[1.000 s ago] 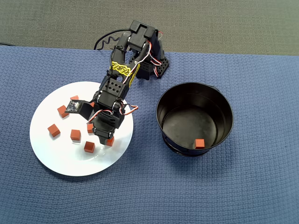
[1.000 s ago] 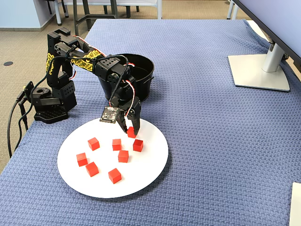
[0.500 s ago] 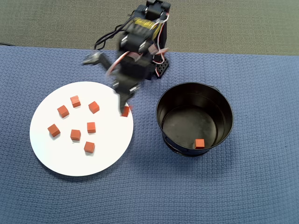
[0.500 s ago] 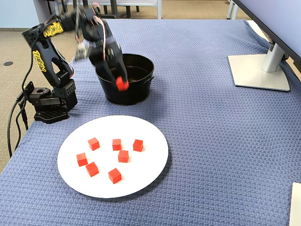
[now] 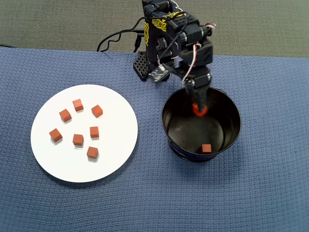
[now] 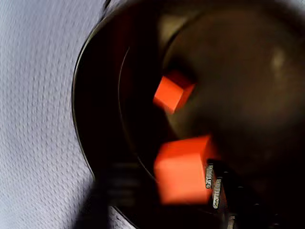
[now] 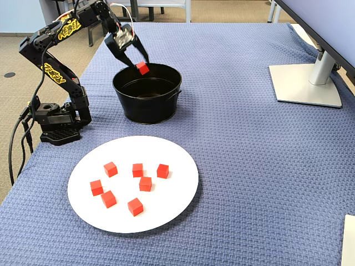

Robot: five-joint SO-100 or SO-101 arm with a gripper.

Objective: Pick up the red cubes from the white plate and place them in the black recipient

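Observation:
Several red cubes [image 5: 77, 139] lie on the white plate [image 5: 84, 166], left of the black recipient [image 5: 236, 121] in the overhead view. One red cube [image 5: 206, 148] lies on the recipient's floor; it also shows in the wrist view [image 6: 172, 93]. My gripper [image 7: 134, 66] hangs over the recipient's far rim. Its jaws stand wider than the red cube [image 7: 142, 67] at their tips. In the wrist view this cube [image 6: 183, 167] lies against the right finger [image 6: 214, 183], with a gap to the blurred left finger. The plate [image 7: 166, 205] and recipient [image 7: 147, 108] also show in the fixed view.
The arm's base [image 7: 55, 124] stands left of the recipient in the fixed view, with cables [image 5: 116, 38] behind it. A grey monitor stand [image 7: 305, 83] sits at the far right. Blue cloth [image 5: 270, 183] covers the table.

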